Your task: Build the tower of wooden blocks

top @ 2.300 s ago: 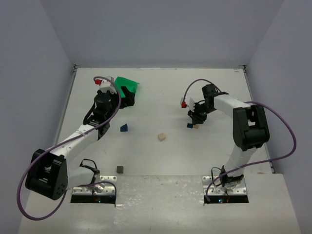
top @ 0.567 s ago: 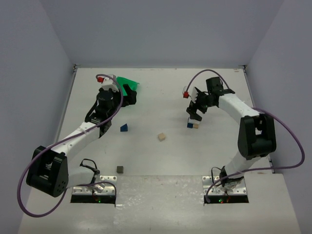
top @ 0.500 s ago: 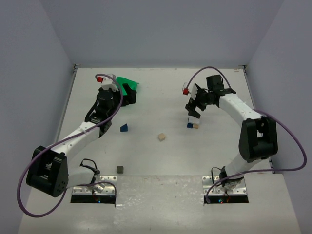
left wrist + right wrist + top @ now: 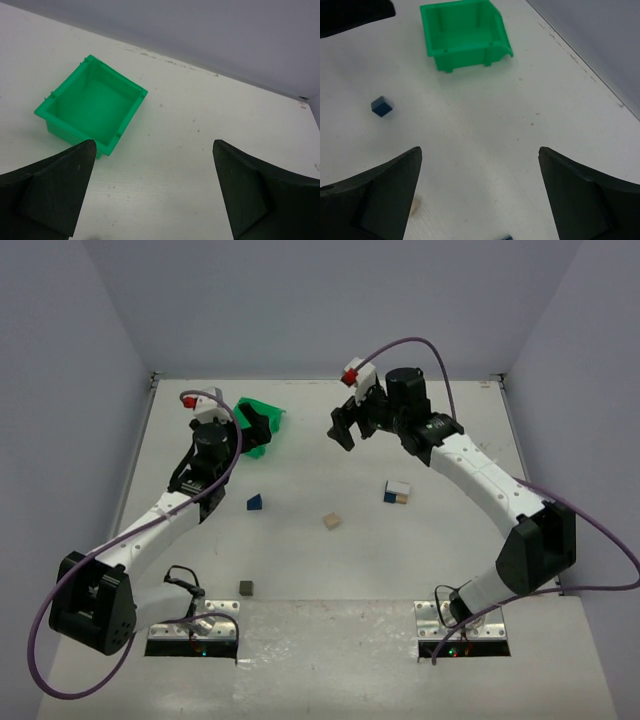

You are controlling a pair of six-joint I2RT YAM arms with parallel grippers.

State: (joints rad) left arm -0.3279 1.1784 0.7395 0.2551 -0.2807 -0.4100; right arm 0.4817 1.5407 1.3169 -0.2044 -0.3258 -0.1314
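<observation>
The wood block tower (image 4: 397,493) stands right of centre, with blue and tan blocks below and a white slab (image 4: 400,486) on top. Nothing touches it. My right gripper (image 4: 345,429) hangs open and empty well to its upper left; the right wrist view shows bare table between the open right gripper (image 4: 479,150). Loose on the table lie a blue wedge (image 4: 255,503) (image 4: 382,106), a tan cube (image 4: 331,521) and a dark cube (image 4: 246,587). By the green bin, my left gripper (image 4: 260,432) (image 4: 154,143) is open and empty.
A green plastic bin (image 4: 266,412) (image 4: 91,103) (image 4: 465,31) sits at the back left, empty inside. Walls close off the table on the left, back and right. Both arm bases (image 4: 195,625) are at the near edge.
My right gripper opened and left the white slab on the stack. It then rose and swung away to the back left. The left arm shifted slightly near the bin.
</observation>
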